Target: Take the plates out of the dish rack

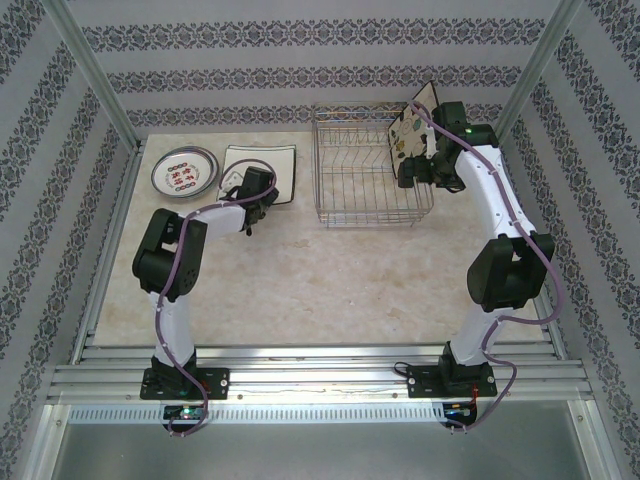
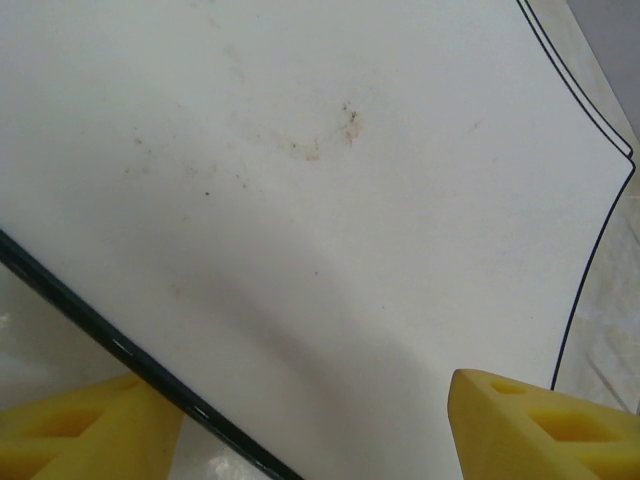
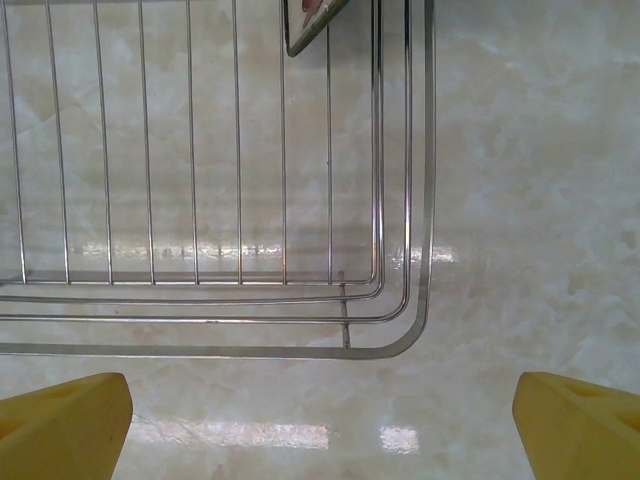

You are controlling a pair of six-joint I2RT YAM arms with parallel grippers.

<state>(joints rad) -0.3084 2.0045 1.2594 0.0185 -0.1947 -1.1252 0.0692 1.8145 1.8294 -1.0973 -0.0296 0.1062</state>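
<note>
One flowered square plate (image 1: 408,130) stands on edge at the upper-right end of the dish rack (image 1: 350,175), just above the right gripper (image 1: 412,178), jaws wide open; the left gripper (image 1: 252,195), jaws released, hangs over a white plate (image 1: 275,160), upper left.

The dish rack (image 3: 428,150) is bright, shiny metal wire. The bench (image 3: 520,180) looks like polished pale marble (lamps glare off it). The square plate (image 2: 300,220) is smooth white glaze, faintly speckled brown.
</note>
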